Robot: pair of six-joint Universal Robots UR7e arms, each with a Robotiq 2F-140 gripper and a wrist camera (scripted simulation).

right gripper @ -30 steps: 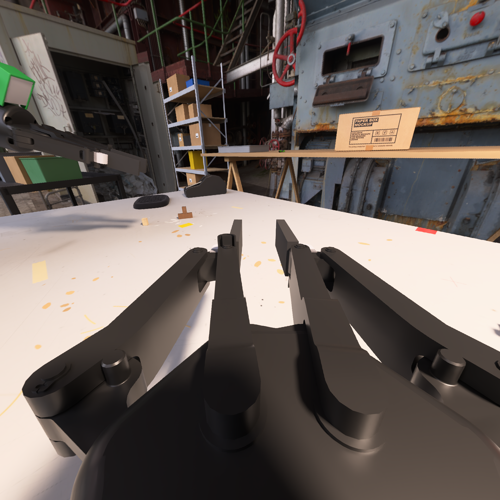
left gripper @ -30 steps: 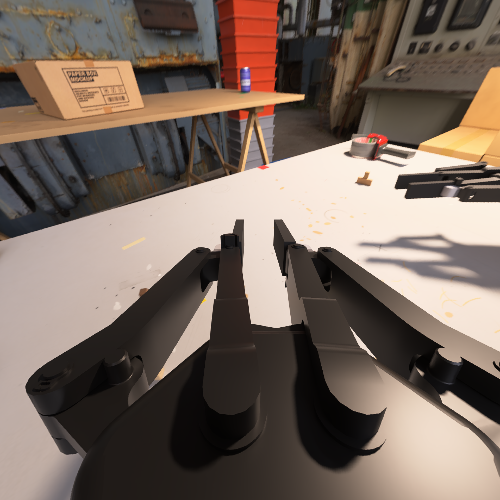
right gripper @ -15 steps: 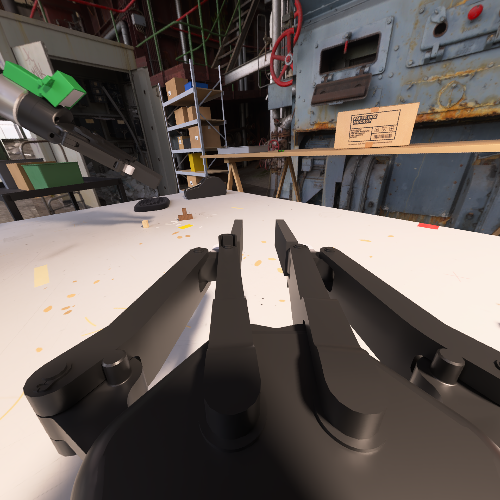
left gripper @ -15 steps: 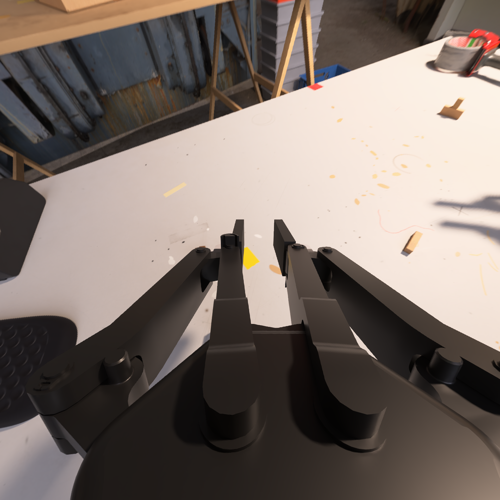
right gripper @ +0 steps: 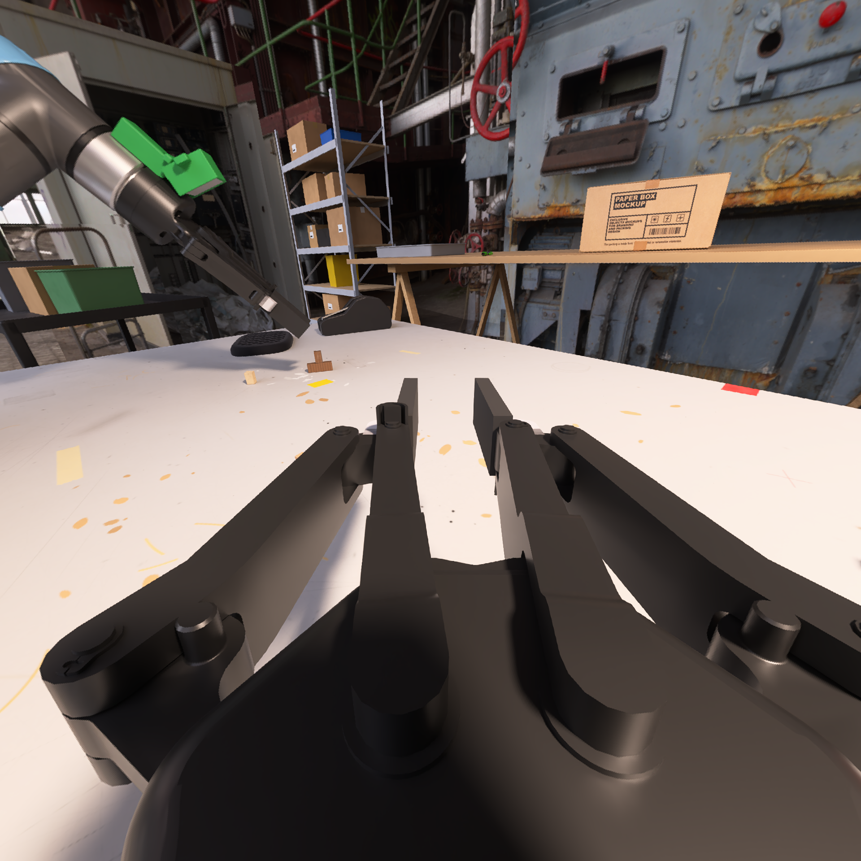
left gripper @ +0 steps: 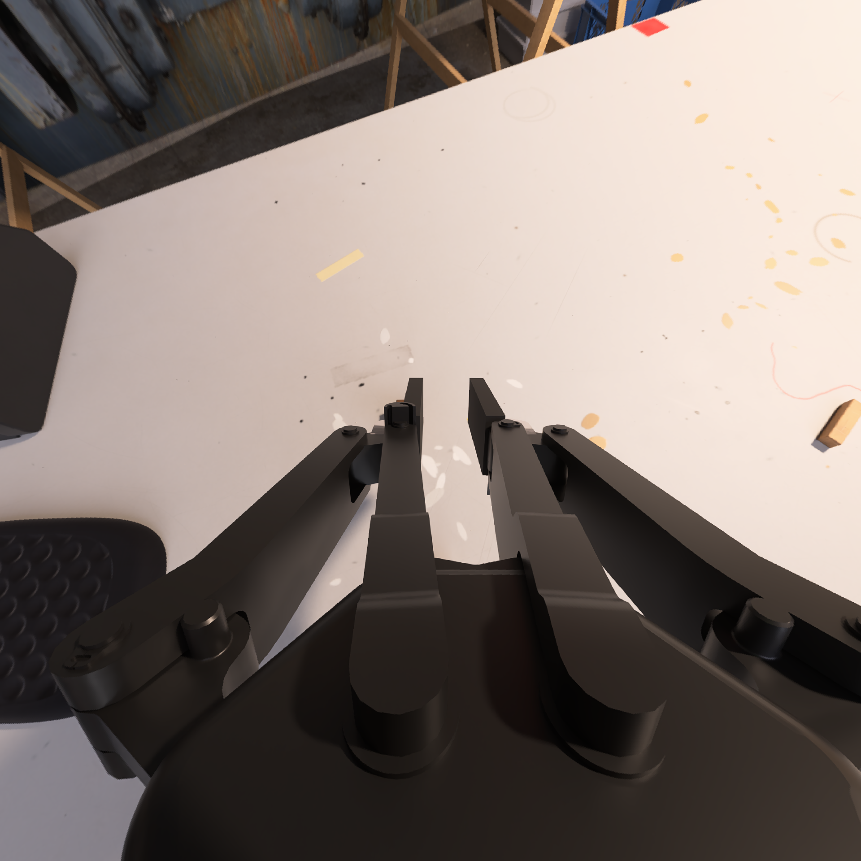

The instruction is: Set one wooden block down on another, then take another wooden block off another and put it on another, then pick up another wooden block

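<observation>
Left end effector [left gripper: 446, 386] is angled down over the white paint-flecked worktop [left gripper: 582, 242], fingers slightly parted and empty, apparently lining up on the small dark-brown wooden blocks stacked as an inverted T [right gripper: 319, 362] near the far-left corner. A pale rectangular wooden block [left gripper: 838, 425] lies apart towards the right edge. Right end effector [right gripper: 445, 389], likewise parted and empty, waits clear of the blocks
</observation>
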